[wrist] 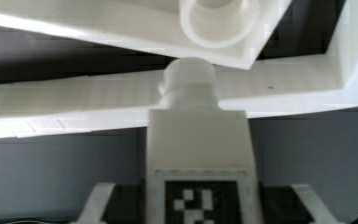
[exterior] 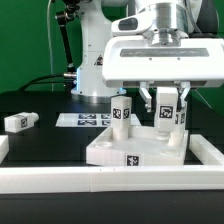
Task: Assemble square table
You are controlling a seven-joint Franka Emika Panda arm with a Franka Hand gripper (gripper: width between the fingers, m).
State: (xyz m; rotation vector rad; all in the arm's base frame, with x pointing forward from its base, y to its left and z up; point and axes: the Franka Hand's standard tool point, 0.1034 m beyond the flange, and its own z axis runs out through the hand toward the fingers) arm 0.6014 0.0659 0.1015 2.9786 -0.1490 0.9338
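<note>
Over the table top [exterior: 125, 150], toward the exterior view's right: gripping one leg [exterior: 166, 112] in the end effector [exterior: 166, 102], jaws partway in and clamped on its flat sides. Held upright with the narrow peg end down, most likely for a straight drop into a corner socket [wrist: 217, 15]. Judging by the wrist view, hanging near that socket, not seated yet. Gripped away from the peg, leaving that end free to enter and the tag [wrist: 202, 200] facing the wrist camera. Standing on the top toward the exterior view's left: a second leg [exterior: 121, 112], looks seated in its corner, so nothing to do there. Lying on the desk [exterior: 50, 138], well apart at the exterior view's left: a spare leg [exterior: 20, 121], on its side, within reach for a later pick. Flat on the desk behind the top: marker board [exterior: 88, 120], for tracking only. Parked close to the front rail [exterior: 100, 185], table top possibly braced against it; contact not clear from here. Next up, by my reading: fine alignment over the socket, then a straight push down
</note>
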